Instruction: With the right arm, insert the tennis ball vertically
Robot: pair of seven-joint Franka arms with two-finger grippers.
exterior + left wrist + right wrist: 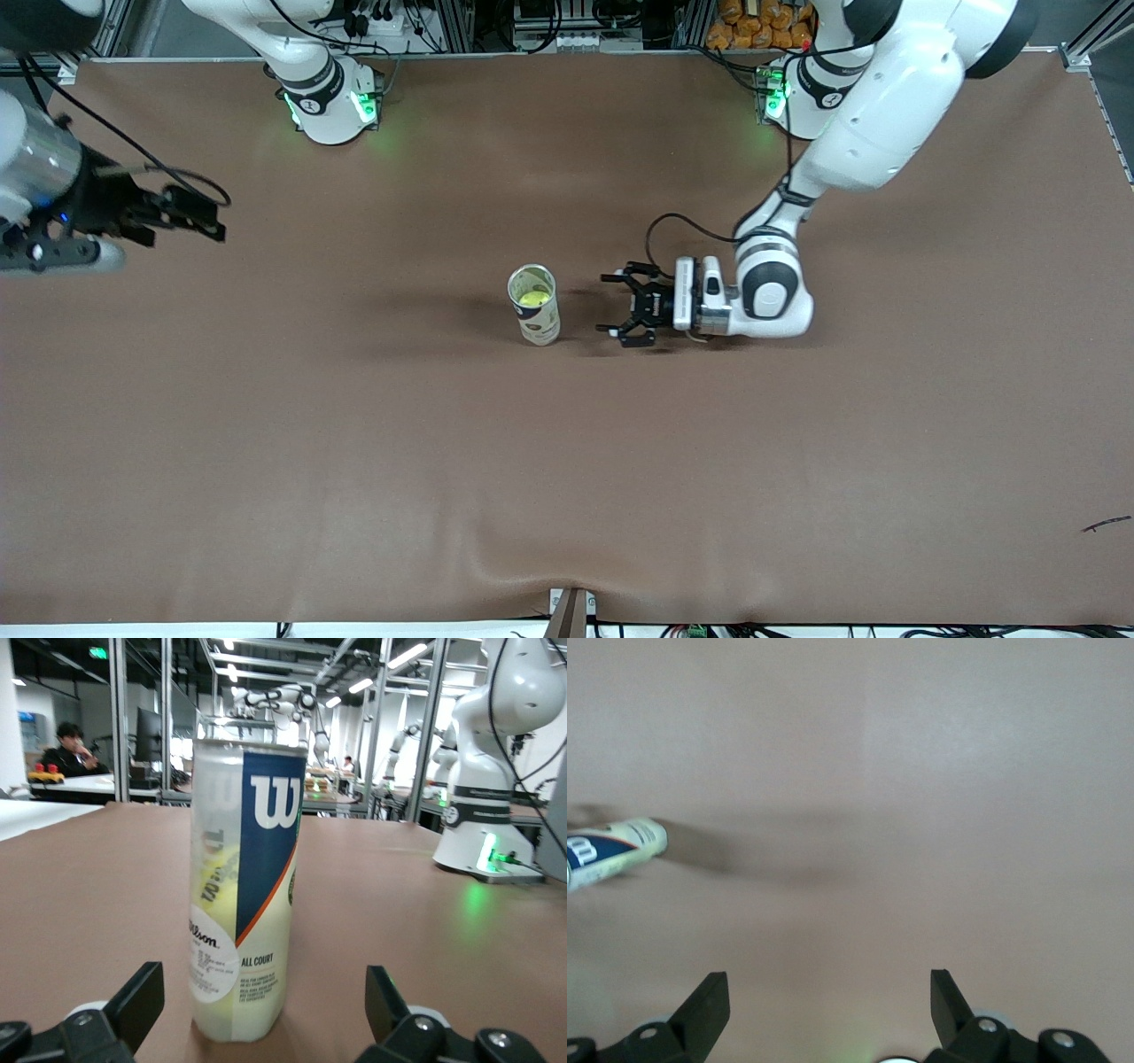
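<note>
The brown desk (pixel 354 443) carries an upright ball can (pixel 534 306) with the tennis ball (pixel 533 299) inside. The left tool (pixel 617 306) lies low just beside the can, fingers apart. The right tool (pixel 190 213) hovers well away, fingers apart.

Brown table (pixel 354 461), aluminium frame posts (pixel 166 718), ceiling strip lights (pixel 413 654)

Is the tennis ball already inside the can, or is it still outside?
Inside. The front view shows the yellow ball through the open top of the upright can.
</note>
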